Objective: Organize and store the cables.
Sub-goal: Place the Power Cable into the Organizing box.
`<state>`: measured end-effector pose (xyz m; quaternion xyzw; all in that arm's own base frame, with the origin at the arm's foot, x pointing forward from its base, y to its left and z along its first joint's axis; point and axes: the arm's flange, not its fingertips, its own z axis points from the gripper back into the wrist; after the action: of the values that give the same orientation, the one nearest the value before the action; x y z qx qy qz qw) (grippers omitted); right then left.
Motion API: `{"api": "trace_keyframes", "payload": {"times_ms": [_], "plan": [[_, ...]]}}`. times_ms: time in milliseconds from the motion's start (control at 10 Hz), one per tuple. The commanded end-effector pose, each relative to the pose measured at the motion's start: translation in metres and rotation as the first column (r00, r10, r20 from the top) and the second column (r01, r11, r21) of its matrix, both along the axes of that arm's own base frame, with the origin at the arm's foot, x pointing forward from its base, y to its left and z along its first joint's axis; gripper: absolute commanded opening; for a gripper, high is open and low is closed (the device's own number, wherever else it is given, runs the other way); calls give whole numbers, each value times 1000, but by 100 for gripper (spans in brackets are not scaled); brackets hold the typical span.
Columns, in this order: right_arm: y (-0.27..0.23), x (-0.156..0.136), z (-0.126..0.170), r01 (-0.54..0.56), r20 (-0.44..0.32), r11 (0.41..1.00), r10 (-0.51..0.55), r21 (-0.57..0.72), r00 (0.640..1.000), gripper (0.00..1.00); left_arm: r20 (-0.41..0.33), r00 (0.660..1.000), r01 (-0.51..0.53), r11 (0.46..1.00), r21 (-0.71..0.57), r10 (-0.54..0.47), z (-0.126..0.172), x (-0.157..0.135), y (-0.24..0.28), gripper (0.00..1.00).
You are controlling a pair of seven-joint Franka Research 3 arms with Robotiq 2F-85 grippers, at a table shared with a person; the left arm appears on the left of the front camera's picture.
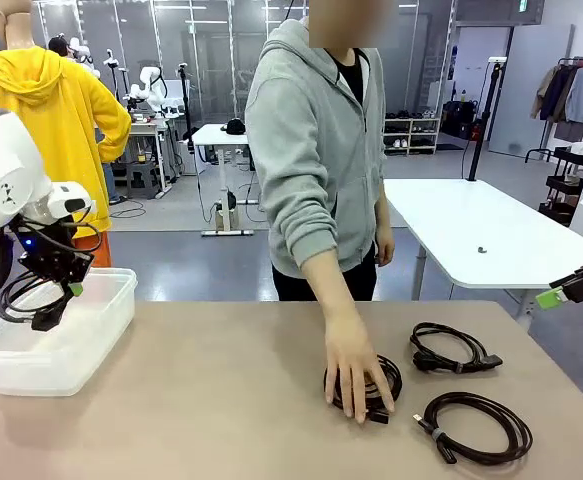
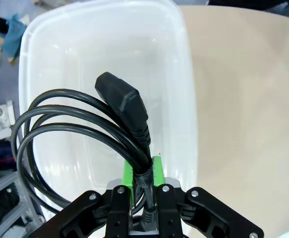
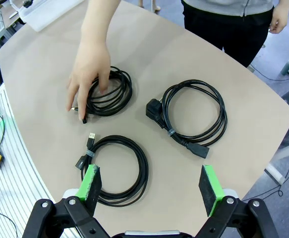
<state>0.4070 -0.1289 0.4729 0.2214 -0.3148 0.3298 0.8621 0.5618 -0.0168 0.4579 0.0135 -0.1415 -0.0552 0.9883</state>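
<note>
Your left gripper [image 2: 143, 171] is clamped tight on a coiled cable [image 2: 60, 119], holding it over the clear plastic bin [image 2: 104, 29]. Your right gripper [image 3: 149, 183] stands wide open and empty above the table [image 3: 149, 44]. There a second cable [image 3: 122, 91] lies under the person's hand [image 3: 89, 64], with a third cable [image 3: 155, 110] and a fourth cable [image 3: 115, 141] near it.

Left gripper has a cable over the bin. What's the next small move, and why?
Probably lower a little and open the left gripper. It is shut on the coiled cable, which hangs right above the open top of the clear bin, so a release should drop the coil inside.
</note>
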Motion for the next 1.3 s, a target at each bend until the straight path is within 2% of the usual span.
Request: {"api": "trace_keyframes", "payload": {"times_ms": [0,200,600,700,800,900,1000,1100,1200], "plan": [[0,-1,0,-8,7,1000,8,8,1000,100,-1,998,-70,998,-6,70,-12,19,6,18],[0,-1,0,-8,7,1000,8,8,1000,100,-52,993,-107,992,-69,103,-32,32,12,18],[0,-1,0,-8,7,1000,8,8,1000,100,-89,985,-152,988,-39,148,-44,38,15,18],[0,-1,0,-8,7,1000,8,8,1000,100,-89,984,-158,987,-41,154,-44,38,13,36],[0,-1,0,-8,7,1000,8,8,1000,100,-87,984,-159,986,-44,155,-44,36,12,41],[0,-1,0,-8,7,1000,8,8,1000,100,-81,983,-166,985,-47,162,-42,35,11,63],[0,-1,0,-8,7,1000,8,8,1000,100,-79,983,-171,984,-53,167,-41,34,10,69],[0,-1,0,-8,7,1000,8,8,1000,100,-75,982,-176,983,-52,172,-40,33,8,91],[0,-1,0,-8,7,1000,8,8,1000,100,-71,982,-180,982,-51,176,-39,32,7,100]]}}
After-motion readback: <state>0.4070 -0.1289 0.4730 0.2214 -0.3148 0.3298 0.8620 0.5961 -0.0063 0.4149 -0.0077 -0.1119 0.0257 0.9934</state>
